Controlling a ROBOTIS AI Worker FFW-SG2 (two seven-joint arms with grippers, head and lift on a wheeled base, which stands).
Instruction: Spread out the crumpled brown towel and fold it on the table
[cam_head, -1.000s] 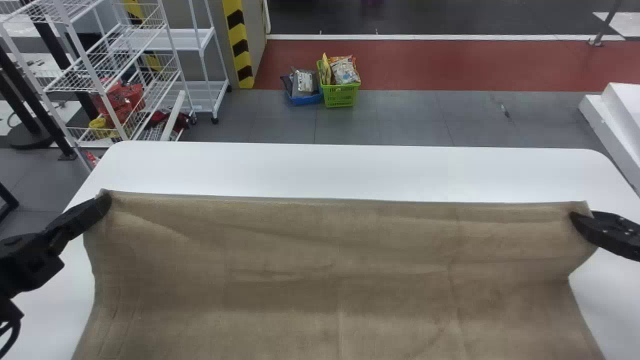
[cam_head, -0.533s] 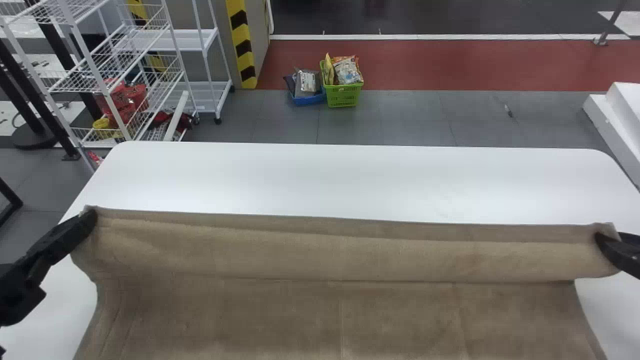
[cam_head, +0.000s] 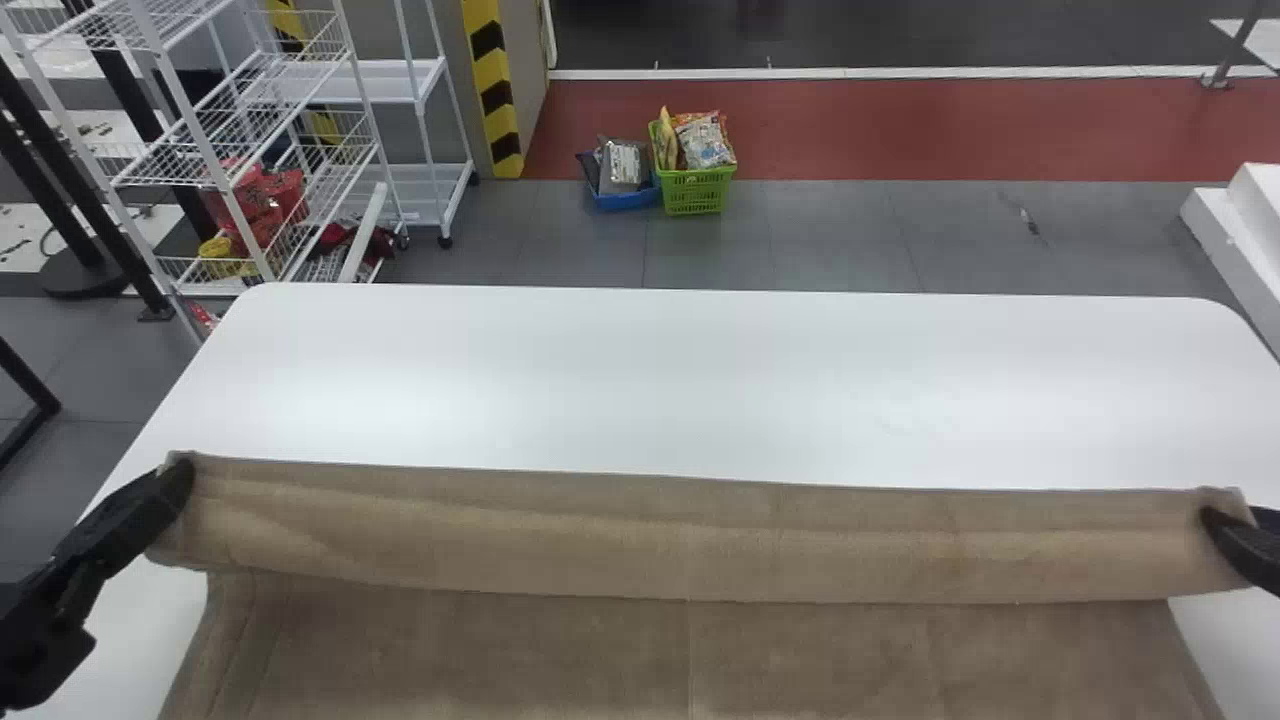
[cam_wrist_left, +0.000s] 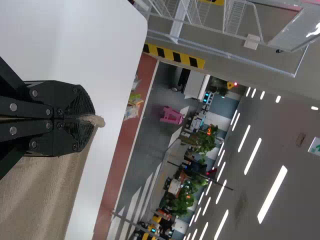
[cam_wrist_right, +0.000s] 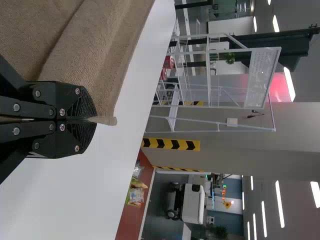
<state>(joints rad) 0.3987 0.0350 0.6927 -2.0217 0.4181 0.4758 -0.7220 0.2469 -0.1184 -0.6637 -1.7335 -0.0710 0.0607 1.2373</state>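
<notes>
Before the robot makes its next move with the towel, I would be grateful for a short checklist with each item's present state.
1. Left hand grips a corner of the towel: ok.
2. Right hand grips the opposite corner: ok.
3. Held edge fairly straight between the hands, without a deep sag: ok.
4. Both held corners at equal height over the table: cannot tell.
5. Near edge of the towel lying flat: cannot tell.
6. Held edge laid down and released: not ok, both hands grip it.
</notes>
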